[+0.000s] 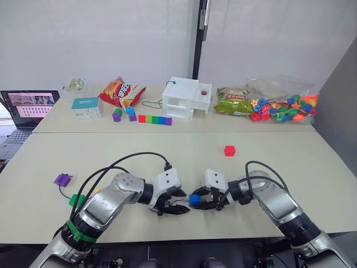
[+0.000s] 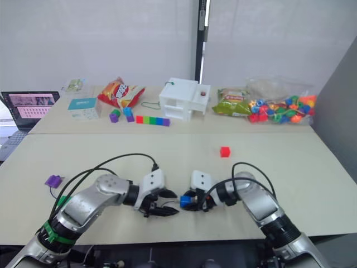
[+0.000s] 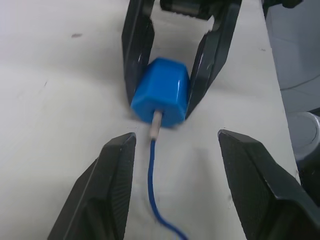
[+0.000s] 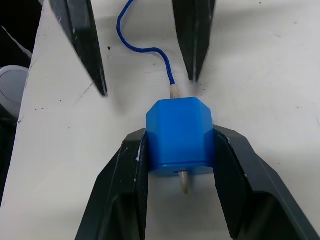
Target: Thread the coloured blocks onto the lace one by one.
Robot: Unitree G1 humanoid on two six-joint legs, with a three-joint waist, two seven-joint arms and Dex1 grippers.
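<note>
So the right gripper had its black fingers clamped on the flat sides of the blue block, a glossy plastic cube with chamfered corners. The lace, a thin braided dark-blue string, ran straight through it: the pale stiff tip poked out of the side facing the right wrist, between the jaws, and another pale bit sat where the string entered the far face. The left gripper was spread wide with nothing in it, its ribbed fingertips either side of the string just short of the block, not touching it.

Nothing stood between the two grippers besides that string curling on the matte pale table.

The red block lay beyond the right gripper, well apart. The purple block sat far off to the outside of the left arm. At the back: a joined rainbow bar, a small white drawer unit, crinkly snack bags and a clear bag of beads.
</note>
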